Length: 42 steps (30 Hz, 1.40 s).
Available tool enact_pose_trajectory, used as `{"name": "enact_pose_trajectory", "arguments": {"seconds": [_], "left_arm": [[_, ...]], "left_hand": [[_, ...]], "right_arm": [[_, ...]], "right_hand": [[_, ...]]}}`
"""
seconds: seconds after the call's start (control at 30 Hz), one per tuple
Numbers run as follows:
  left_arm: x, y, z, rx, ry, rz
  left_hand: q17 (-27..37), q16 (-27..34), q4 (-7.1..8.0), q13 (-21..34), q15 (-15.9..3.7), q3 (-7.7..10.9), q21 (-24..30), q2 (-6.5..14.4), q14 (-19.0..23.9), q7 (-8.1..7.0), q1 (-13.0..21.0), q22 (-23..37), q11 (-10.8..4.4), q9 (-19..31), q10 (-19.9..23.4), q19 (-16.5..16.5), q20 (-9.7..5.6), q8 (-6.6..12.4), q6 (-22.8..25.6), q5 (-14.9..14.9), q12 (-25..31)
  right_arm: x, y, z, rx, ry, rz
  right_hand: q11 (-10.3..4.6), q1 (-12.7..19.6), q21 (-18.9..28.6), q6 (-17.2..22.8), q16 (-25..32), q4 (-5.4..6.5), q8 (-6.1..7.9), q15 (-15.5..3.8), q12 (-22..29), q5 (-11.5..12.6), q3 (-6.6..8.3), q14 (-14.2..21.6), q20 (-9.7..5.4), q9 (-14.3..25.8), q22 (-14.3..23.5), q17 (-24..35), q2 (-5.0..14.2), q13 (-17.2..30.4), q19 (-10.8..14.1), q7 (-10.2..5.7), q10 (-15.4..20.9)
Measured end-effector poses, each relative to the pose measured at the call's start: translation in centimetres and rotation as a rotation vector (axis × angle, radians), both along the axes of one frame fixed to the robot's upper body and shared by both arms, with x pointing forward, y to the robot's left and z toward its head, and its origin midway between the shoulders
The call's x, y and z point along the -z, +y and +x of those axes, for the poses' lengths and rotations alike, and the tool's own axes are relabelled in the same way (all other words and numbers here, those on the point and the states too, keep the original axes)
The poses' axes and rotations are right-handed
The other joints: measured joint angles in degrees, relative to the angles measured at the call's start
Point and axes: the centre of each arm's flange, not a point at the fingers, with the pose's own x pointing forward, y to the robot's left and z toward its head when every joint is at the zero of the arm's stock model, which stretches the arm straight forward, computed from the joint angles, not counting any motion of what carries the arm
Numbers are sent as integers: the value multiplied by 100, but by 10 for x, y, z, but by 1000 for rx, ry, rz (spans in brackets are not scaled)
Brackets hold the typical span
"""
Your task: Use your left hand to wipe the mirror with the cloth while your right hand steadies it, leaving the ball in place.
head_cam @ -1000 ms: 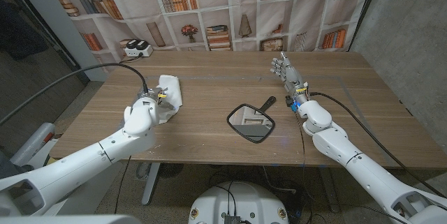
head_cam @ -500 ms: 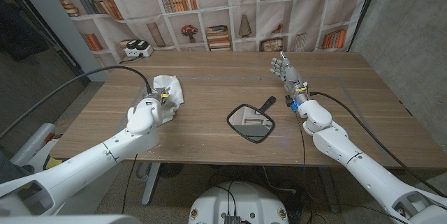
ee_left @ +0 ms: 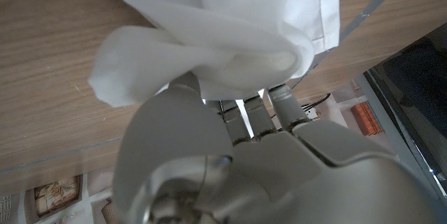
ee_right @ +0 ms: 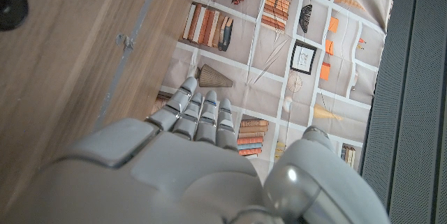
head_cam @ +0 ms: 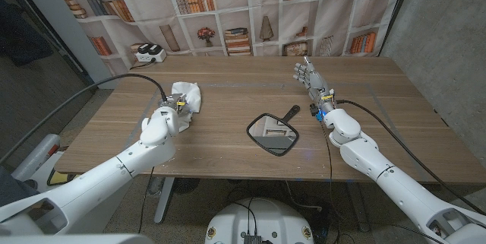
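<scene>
A white cloth [head_cam: 187, 93] lies bunched on the wooden table [head_cam: 228, 111] at the left. My left hand [head_cam: 165, 118] grips its left side. In the left wrist view the fingers [ee_left: 255, 109] reach into the cloth's folds [ee_left: 230, 21], which hide the fingertips. A black-framed hand mirror [head_cam: 272, 134] lies face up at the table's middle, its handle [head_cam: 291, 112] pointing toward the far right. My right hand [head_cam: 313, 79] is beyond the handle and apart from it, fingers straight and together, holding nothing. The right wrist view shows the same hand [ee_right: 188, 154] over the table's far edge.
A white device with black tops [head_cam: 148, 52] sits at the table's far left edge. A bookshelf-print backdrop [head_cam: 243, 8] hangs behind the table. A thin pale line [head_cam: 243, 84] crosses the tabletop beyond the mirror. Black cables run along both arms.
The left hand has shifted a little farther and rightward, and the cloth has shifted slightly rightward too. The mirror and the right hand have not moved.
</scene>
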Motion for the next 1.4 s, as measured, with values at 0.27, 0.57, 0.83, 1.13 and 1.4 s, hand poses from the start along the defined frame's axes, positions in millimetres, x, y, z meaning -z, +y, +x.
{"name": "enact_pose_trajectory", "arguments": {"seconds": [0.27, 0.57, 0.83, 1.13, 1.4], "left_arm": [[-5, -4, 0, 25, -58, 2], [-6, -10, -2, 55, -71, -61], [-6, -11, -6, 60, -78, -70], [-15, -9, -15, 65, -143, -63], [-26, -10, -21, 94, -195, -52]], "left_hand": [[-25, 21, 142, 154, -172, 139, 218, -17, 1365, -93, 196, 61, -291, 42, 1297, 1171, -413, 538, 1221, -160, 155], [-23, 43, 165, 747, -307, 341, 327, -18, 2043, 34, 361, 35, -265, 690, 1833, 2119, -1033, 1087, 1272, -205, 302], [-7, 64, 240, 1206, -495, 415, 325, -18, 2231, 115, 361, 47, -265, 693, 1833, 2231, -1135, 1262, 1191, -225, 390], [437, 63, 244, 1508, -605, 418, 287, -18, 2295, 171, 361, 49, -297, 696, 1800, 2127, -1098, 1407, 1126, -230, 454], [518, 63, 228, 1723, -780, 435, 238, -18, 2411, 170, 362, 61, -326, 1081, 1771, 2014, -1089, 1451, 1039, -251, 457]], "right_arm": [[-2, 0, -1, 1, -4, 0], [-1, -1, -3, 4, -10, 7], [-2, -2, -4, 4, -17, 11], [1, -3, -6, 2, -18, 16], [2, -4, -7, -3, -19, 15]], "right_hand": [[0, 23, -35, 0, -19, -24, 0, 0, -1, 0, 24, 0, 43, 0, 0, 1, 24, 0, 43, 0, 0], [0, 23, -35, 0, -19, -24, 0, 0, -1, 0, 24, 0, 42, -1, 0, 1, 23, 0, 42, 0, 0], [0, 53, -67, 0, -19, -47, 0, -12, -1, 0, 48, 12, 42, -1, -1, 1, 53, 0, 42, 0, 0], [0, 53, -67, 14, -19, -80, 0, -21, -1, 0, 15, 21, 42, -1, -1, 2, 53, 0, 42, 16, 0], [30, 53, -101, 31, -19, -80, 0, -21, -1, 0, 15, 21, 11, -1, -1, 2, 53, 0, 73, 33, 30]]}}
